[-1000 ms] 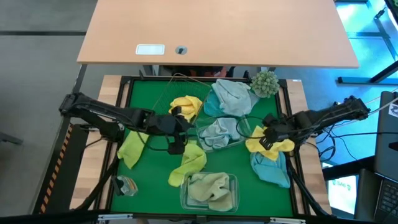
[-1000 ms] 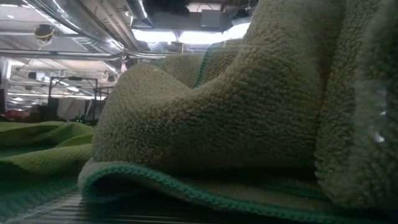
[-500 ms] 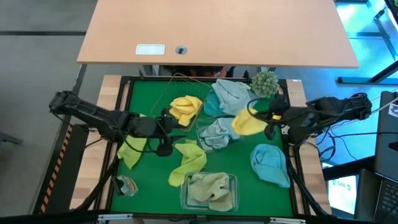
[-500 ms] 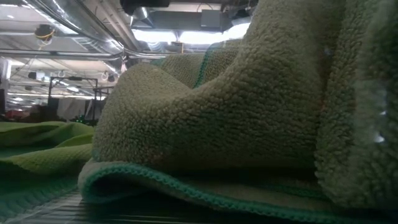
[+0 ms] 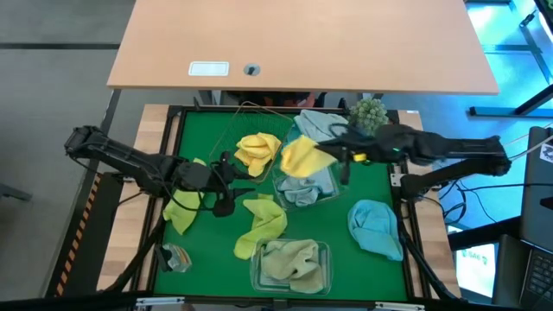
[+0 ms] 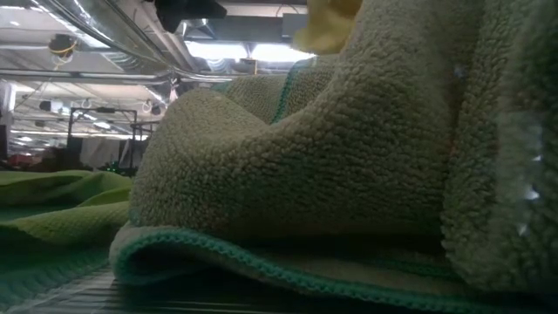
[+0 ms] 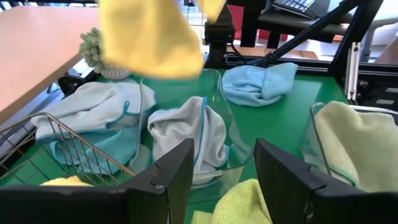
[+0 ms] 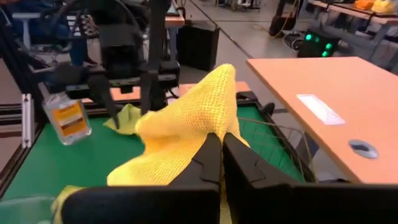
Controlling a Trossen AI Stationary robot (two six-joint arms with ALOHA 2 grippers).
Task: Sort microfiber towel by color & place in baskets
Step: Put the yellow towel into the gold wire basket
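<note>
The yellow towel (image 5: 299,157) hangs pinched in the right tool (image 5: 333,154), above the clear tub (image 5: 321,197) of blue cloths at counter centre. Carry step; the wire basket (image 5: 226,138) at ten o'clock seems next. Left tool (image 5: 226,180) waits part open, empty.

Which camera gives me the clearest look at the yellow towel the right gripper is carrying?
Right wrist view: the yellow towel fills the middle of the frame, pinched in the right gripper. High view shows it mid-table; left wrist, blurred overhead; low, just a corner.
</note>
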